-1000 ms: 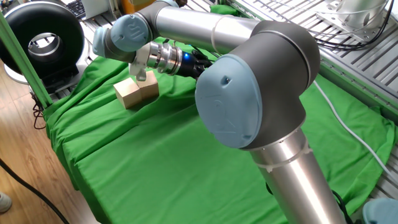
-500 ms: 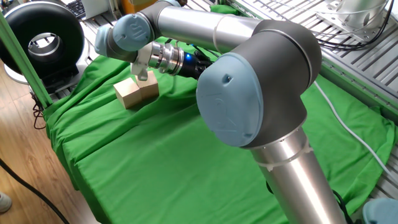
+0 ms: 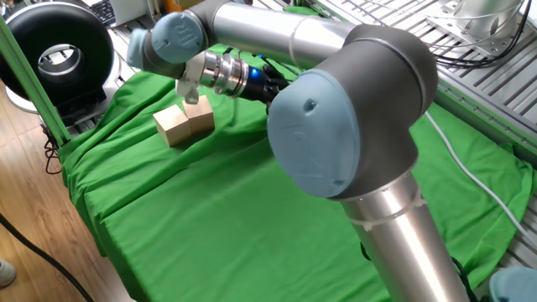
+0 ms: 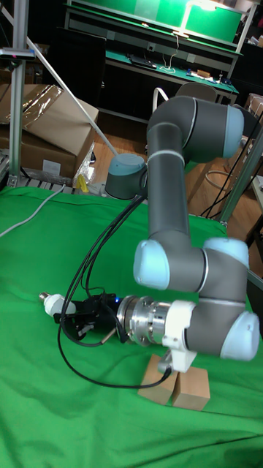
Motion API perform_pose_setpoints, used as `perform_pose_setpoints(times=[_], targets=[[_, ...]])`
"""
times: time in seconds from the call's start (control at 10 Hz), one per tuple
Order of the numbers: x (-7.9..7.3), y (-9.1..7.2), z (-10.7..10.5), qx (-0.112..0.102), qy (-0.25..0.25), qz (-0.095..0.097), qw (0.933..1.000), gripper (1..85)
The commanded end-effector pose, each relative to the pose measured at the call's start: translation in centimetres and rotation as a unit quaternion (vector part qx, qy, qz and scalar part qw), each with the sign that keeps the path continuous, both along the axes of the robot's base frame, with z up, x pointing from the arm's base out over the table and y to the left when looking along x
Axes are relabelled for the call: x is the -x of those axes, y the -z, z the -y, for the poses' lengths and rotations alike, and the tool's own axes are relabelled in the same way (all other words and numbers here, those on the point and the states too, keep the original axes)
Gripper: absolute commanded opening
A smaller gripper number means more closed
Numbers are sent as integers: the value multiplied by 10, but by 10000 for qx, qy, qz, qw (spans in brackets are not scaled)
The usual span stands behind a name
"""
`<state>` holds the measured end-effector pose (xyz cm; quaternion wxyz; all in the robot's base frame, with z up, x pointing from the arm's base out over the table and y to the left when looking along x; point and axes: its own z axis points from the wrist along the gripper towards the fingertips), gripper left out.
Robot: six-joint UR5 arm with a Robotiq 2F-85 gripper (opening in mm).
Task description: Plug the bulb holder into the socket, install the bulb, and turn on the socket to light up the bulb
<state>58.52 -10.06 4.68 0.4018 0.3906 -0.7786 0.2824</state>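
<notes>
Arm: grey UR5 [image 4: 175,183], filling the middle of the tall fixed view and most of the right half of the fixed view, where its large joint blocks the table behind it.
Gripper: black gripper [image 4: 82,319], middle left of the tall fixed view, pointing left and held above the green cloth [image 4: 44,409]. In the fixed view only its fingertips are hidden behind the arm.
Finger state: clamped on the bulb [image 4: 51,301], whose silver screw base sticks out to the left; its rounded white body shows plainly between the fingers and the base.
Wooden blocks: two blocks [image 3: 185,123], touching side by side, upper left of the fixed view; bottom centre of the tall fixed view, just below the wrist.
Cable: white cable [image 3: 470,172], right side of the fixed view, partly cut off by the arm.
Bulb holder, socket: not discernible in either view.
</notes>
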Motion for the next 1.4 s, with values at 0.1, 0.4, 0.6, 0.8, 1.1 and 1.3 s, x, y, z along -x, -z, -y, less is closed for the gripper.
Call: perform_pose_setpoints(times=[0.1,0.4,0.6,0.8,1.1,1.3], targets=[[10,-40,-19,-702,23,650,9954,10],[22,-74,-19,-1061,-49,1564,9820,10],[38,-87,-32,-1197,181,2226,9674,10],[14,-67,-69,-1554,366,2970,9414,10],[-5,-48,-109,-1879,1461,3971,8864,10],[-19,-59,-89,-1584,1063,4162,8890,10]])
